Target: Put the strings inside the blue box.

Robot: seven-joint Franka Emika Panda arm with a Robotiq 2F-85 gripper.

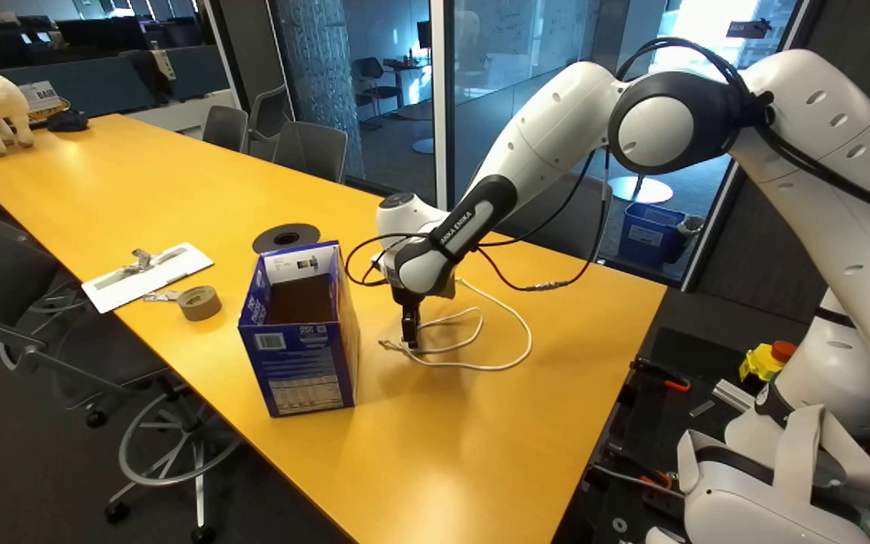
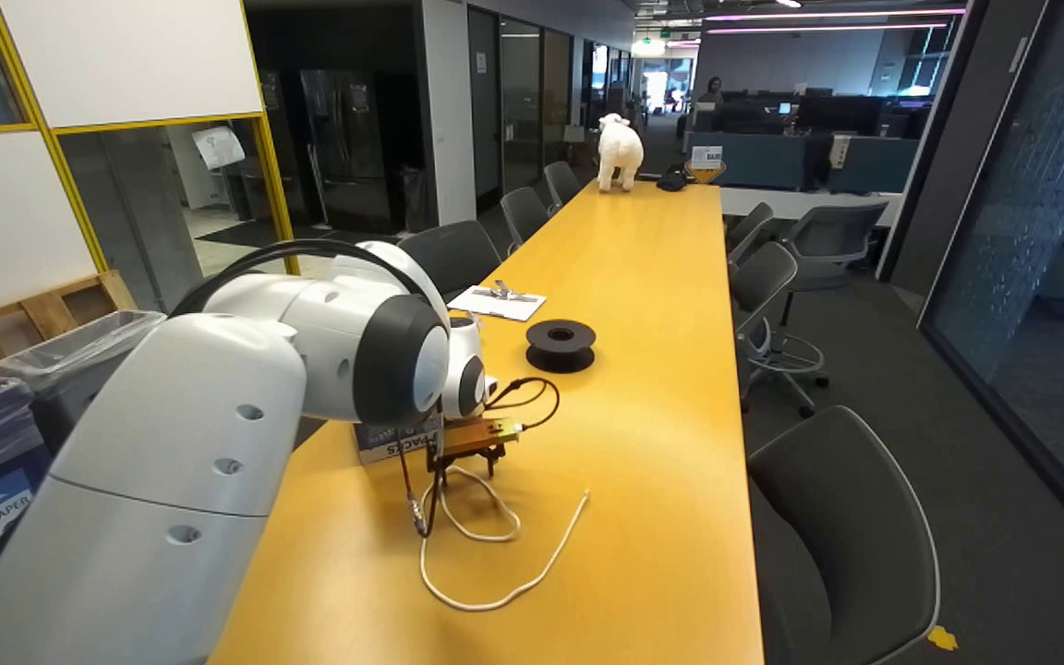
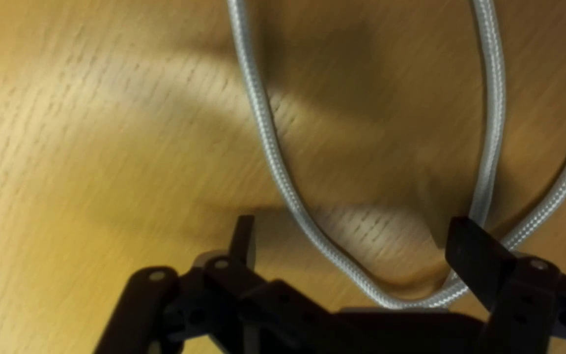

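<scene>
Strings (image 3: 282,178) partly between fingertips (image 3: 474,260), end effector (image 3: 353,233) spread wide

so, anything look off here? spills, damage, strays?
No spill or damage visible. In an exterior view, a yellow scrap lies on the floor by a chair, like litter; a toy sheep stands on the table, odd for an office.

I see the arm (image 1: 805,143) with its base (image 1: 828,370) at the right of the frame in an exterior view. The elbow (image 1: 658,125) is raised at upper right; the forearm (image 1: 548,128) slopes down and left to the wrist (image 1: 421,272) near centre. In an exterior view, the upper arm (image 2: 163,462) extends from the lower left toward centre. The gripper (image 3: 353,228) points downward beneath the wrist. In the wrist view, its two fingers (image 3: 479,260) are spread well apart in the lower frame, one each side of centre.
</scene>
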